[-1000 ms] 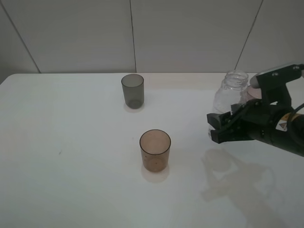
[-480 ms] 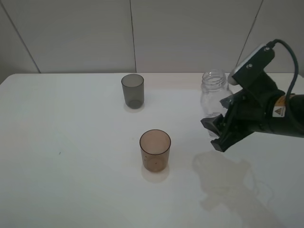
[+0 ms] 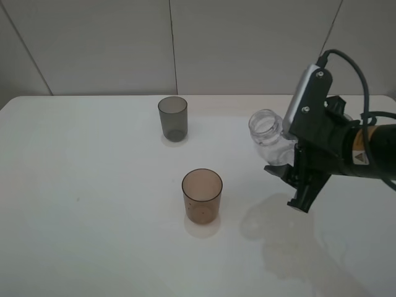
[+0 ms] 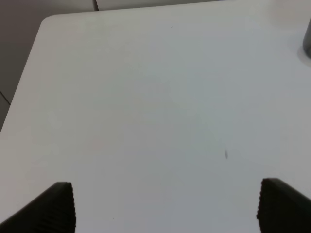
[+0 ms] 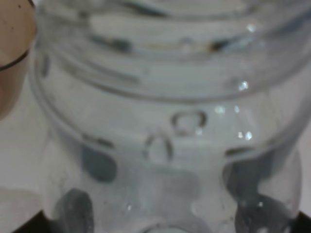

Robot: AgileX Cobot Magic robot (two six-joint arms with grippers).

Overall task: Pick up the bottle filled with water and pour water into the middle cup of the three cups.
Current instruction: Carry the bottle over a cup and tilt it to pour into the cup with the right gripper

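The bottle was clamped low on its body by the right gripper, whose jaws were closed tight on it, and it appeared to hang clear of the table. Over the last second the arm had moved it only slightly and rolled the wrist. The bottle, upright a moment earlier, now leaned with its open mouth towards the cups. No water was seen leaving it. The middle cup stood well apart from the mouth, nearer the front and to the left, with the grey cup further back. The tilt seemed early, so a spill short of the cup looked possible. The left gripper hung with its jaws apart, holding nothing.
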